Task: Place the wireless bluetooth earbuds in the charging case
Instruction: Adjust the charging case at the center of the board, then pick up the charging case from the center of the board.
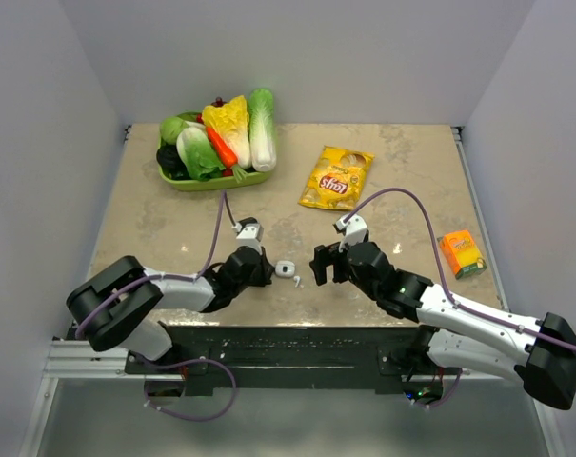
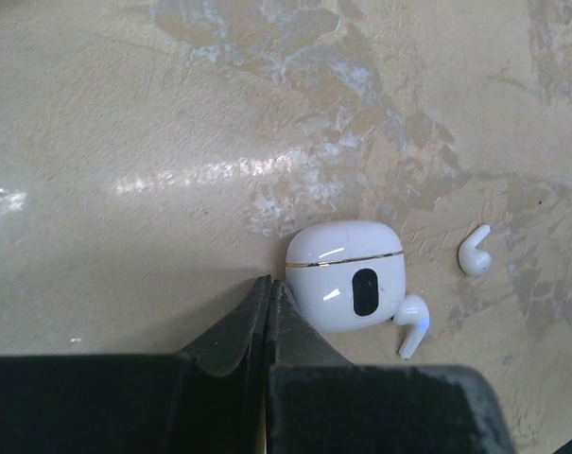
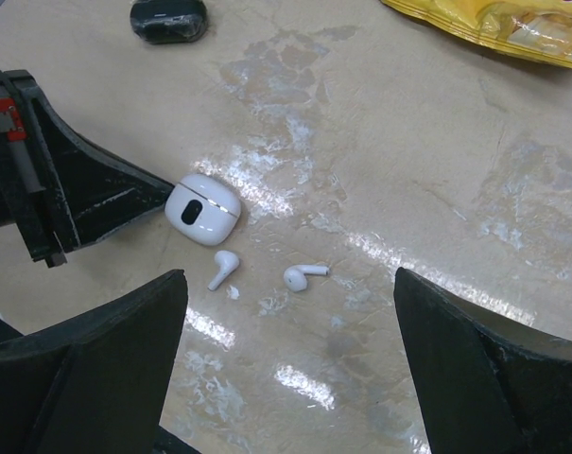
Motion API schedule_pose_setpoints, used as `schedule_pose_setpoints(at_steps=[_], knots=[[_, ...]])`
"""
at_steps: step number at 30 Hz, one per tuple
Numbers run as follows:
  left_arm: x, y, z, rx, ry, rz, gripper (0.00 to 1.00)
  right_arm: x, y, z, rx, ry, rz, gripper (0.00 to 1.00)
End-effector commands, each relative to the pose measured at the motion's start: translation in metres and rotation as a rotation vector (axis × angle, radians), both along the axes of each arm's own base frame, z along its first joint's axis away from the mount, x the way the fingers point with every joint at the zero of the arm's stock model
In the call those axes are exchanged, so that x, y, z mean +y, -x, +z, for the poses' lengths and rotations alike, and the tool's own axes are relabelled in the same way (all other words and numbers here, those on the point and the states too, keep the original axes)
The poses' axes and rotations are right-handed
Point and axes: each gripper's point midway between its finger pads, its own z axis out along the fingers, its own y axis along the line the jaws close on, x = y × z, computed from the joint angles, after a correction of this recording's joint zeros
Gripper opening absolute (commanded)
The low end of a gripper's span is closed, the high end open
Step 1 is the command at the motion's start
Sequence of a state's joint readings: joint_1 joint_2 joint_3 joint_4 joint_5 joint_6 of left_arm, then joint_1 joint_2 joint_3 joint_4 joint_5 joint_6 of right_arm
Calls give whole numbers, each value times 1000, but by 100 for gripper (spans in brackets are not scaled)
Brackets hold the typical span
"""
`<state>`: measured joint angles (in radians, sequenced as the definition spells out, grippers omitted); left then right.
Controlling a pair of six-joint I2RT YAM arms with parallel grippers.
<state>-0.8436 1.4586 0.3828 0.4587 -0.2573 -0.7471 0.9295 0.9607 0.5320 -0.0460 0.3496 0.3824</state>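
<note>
I see my left end effector (image 2: 267, 288) with its two fingers pressed together, gripping nothing. Its pointed tip sits low on the worktop (image 2: 172, 113), right at the side of the white charging case (image 2: 347, 274); from the right wrist view it looks to be touching the case, though I cannot be sure. The case lies on the worktop with its lid down, a thin gold seam showing across it.

My right end effector (image 3: 287, 280) has its fingers spread wide apart, hovering over the worktop. Both white earbuds lie loose on the worktop: the first earbud (image 3: 222, 269) just beside the case, the second earbud (image 3: 303, 275) a little further from it, apart from the first. Neither is inside the case.

Beyond the right end effector lies a yellow snack bag (image 1: 335, 177).
</note>
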Motion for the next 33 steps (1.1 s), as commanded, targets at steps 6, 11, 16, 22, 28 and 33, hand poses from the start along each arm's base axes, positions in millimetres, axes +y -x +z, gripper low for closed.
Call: schedule_pose_setpoints(at_steps=[6,11,16,22,28,33], knots=[[17,-32,4,-23,-32,79,17,-4,-3,8,-22,-18,-31,93],[37,-39,29,-110,-101,103,51,-4,-4,10,-29,-21,-35,93],[11,-29,55,-216,-146,-53,71,-2,-4,9,-34,-24,-29,94],[-17,-19,53,-190,-176,-174,83,-1,-4,9,-34,-31,-23,94],[-35,-26,60,-206,-191,-246,100,-2,-1,11,-39,-46,-19,94],[-47,-28,48,-180,-262,-306,100,-3,0,14,-43,-55,-20,94]])
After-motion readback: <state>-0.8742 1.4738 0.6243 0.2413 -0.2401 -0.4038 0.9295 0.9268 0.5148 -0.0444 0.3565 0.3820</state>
